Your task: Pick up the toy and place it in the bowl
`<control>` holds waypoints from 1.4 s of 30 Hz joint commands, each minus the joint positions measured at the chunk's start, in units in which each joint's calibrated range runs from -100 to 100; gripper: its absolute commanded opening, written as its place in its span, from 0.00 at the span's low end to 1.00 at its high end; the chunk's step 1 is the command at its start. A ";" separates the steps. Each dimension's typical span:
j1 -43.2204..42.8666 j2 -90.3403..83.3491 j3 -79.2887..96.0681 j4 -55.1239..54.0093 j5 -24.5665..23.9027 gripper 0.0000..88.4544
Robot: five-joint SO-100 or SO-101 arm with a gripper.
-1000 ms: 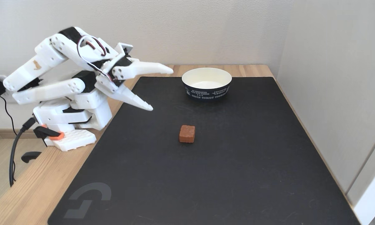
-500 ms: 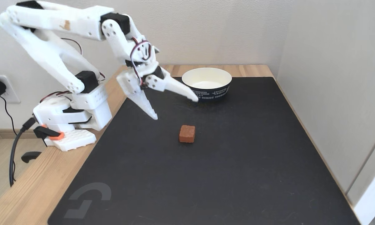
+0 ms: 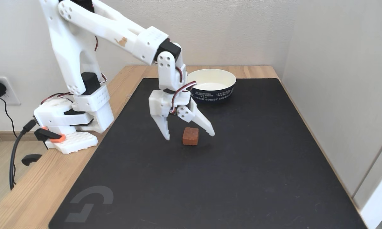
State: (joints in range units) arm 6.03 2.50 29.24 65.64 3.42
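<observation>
— Step in hand? Looks like the approach. Pincer [image 3: 191, 136] spread wide, holding nothing, tips low on either side of the toy [image 3: 190, 136], not touching as far as can be told.

— Toy's place? On the black mat [image 3: 241, 165], near its middle, well apart from the bowl [image 3: 211, 84] at the mat's far edge.

— Next? Probably lowering a touch, then closing squarely on the flat sides.

— Materials? Reddish-brown block, rounded edges, faintly rough. Paper bowl, cream inside, navy outside. White plastic arm; wooden table [image 3: 35, 190].
</observation>
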 commanded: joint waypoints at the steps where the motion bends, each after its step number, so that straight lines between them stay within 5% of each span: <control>1: -0.39 4.05 -5.49 -0.19 -0.19 0.51; 7: -3.15 10.38 -10.99 -0.19 -0.24 0.49; 15: -2.90 11.47 -11.35 -0.19 -0.24 0.01; 27: -9.25 -0.46 -18.11 -1.37 -0.24 0.03; 30: -13.69 -8.54 -17.75 -7.47 -0.40 0.03; 34: -20.97 -18.55 -12.97 -16.87 -6.45 0.02; 42: -35.35 -20.38 4.06 -42.61 -12.04 0.03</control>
State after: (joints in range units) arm -25.18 -15.82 28.20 33.14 -7.75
